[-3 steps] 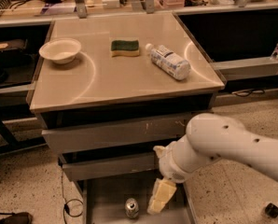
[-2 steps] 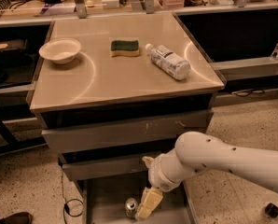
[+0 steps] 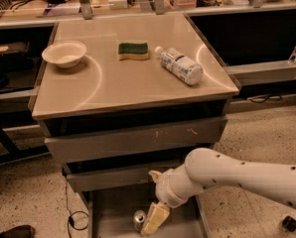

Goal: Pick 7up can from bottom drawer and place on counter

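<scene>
The 7up can [image 3: 138, 219], small and silvery with a shiny top, stands upright on the grey floor of the open bottom drawer [image 3: 113, 217]. My gripper [image 3: 152, 221] hangs from the white arm [image 3: 227, 175] that reaches in from the right. Its cream fingers [image 3: 156, 218] are down in the drawer right beside the can, on its right side. The can's right side is partly hidden by them. The beige counter [image 3: 133, 81] lies above.
On the counter sit a white bowl [image 3: 64, 53] at the left, a green and yellow sponge [image 3: 133, 50] in the middle, and a clear plastic bottle [image 3: 181, 65] lying on its side. The two upper drawers [image 3: 133, 140] overhang the bottom drawer. A black cable [image 3: 73, 217] lies on the floor at left.
My arm has swung left and down. The gripper went from the drawer's right side to right against the can.
</scene>
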{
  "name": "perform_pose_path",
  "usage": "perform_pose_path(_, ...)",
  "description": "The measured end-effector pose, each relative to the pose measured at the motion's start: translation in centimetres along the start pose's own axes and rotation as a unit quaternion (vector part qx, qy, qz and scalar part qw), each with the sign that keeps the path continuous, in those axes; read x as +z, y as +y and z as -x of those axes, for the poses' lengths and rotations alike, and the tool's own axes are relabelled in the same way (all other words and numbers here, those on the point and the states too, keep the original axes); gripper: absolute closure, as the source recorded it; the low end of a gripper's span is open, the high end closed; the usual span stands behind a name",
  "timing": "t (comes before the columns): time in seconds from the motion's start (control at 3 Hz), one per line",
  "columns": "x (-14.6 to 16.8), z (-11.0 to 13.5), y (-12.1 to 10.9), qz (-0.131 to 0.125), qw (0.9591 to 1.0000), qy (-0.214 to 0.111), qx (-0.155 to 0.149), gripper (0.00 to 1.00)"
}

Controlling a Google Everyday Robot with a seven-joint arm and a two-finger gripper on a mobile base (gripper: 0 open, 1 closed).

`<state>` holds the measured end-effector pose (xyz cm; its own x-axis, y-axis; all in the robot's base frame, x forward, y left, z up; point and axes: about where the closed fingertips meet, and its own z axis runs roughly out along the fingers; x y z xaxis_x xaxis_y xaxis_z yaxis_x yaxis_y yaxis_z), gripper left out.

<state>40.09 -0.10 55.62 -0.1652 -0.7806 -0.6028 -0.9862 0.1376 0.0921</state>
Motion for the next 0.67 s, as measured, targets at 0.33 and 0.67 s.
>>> perform_pose_path(0.33, 5.6, -2.7, -2.1, -0.003, 0.9996, -0.027, 0.002, 0.00)
perform_pose_path(0.67, 10.9, -5.8, -3.4, 0.006, 0.9985, -0.051, 0.019, 0.00)
